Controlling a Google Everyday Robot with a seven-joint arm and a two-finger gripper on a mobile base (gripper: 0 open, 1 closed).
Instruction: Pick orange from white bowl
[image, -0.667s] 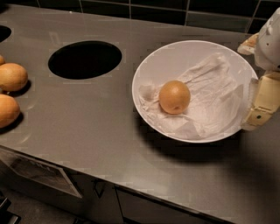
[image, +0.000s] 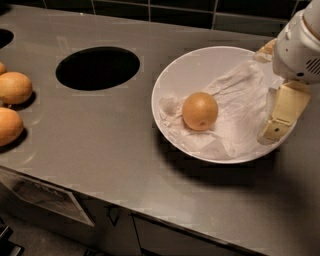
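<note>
The orange (image: 200, 111) lies in the white bowl (image: 192, 62), left of the bowl's middle, on a crumpled white paper sheet (image: 240, 107) that lines the bowl. My gripper (image: 267, 92) hangs over the bowl's right side, to the right of the orange and apart from it. One cream finger (image: 280, 115) points down at the bowl's right rim, and the other shows partly near the far rim. The fingers stand wide apart and hold nothing.
The bowl stands on a grey counter (image: 100, 140). A round dark hole (image: 97, 67) is cut in the counter left of the bowl. Yellower-orange fruits (image: 15, 87) (image: 7, 125) lie at the left edge. Dark tiles run along the back.
My gripper has moved left, further over the bowl's right side. The orange and the bowl have not moved.
</note>
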